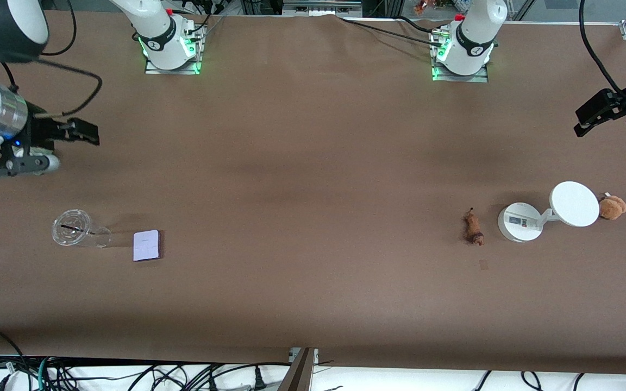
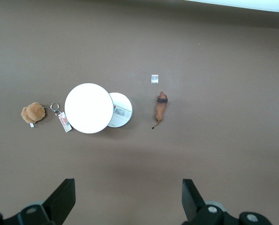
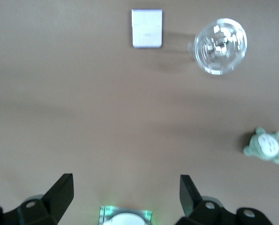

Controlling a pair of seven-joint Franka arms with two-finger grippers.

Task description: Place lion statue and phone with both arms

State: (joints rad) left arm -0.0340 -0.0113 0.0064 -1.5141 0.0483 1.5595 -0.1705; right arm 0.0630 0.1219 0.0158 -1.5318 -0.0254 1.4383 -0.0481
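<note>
Here, both grippers are held up in the air with their jaws spread wide, and nothing is pinched in either.

The left gripper (image 2: 127,199) is raised over the left arm's end of the table (image 1: 313,136), where it is seen at the edge of the front view (image 1: 595,117). The lion statue (image 2: 161,109) is laid on the table ahead of its jaws and well apart from them, toward one finger's side in the left wrist view; in the front view it is found at (image 1: 474,228), nearer to the front camera than the gripper. Just beside the statue a white round-based stand (image 1: 522,221) is set, with its disc (image 2: 88,108) tilted up from the base, and a tan plush keychain (image 2: 33,113) is placed beside the disc.

The right gripper (image 3: 125,197) is raised over the right arm's end of the table, shown in the front view at (image 1: 36,163). The phone (image 3: 147,28) is laid flat on the table well ahead of its jaws, roughly in line with the gap between them, and is seen in the front view at (image 1: 146,245). A clear plastic cup (image 1: 76,230) is laid beside the phone, and a grey-green plush (image 3: 265,146) is seen off to one finger's side in the right wrist view.
</note>
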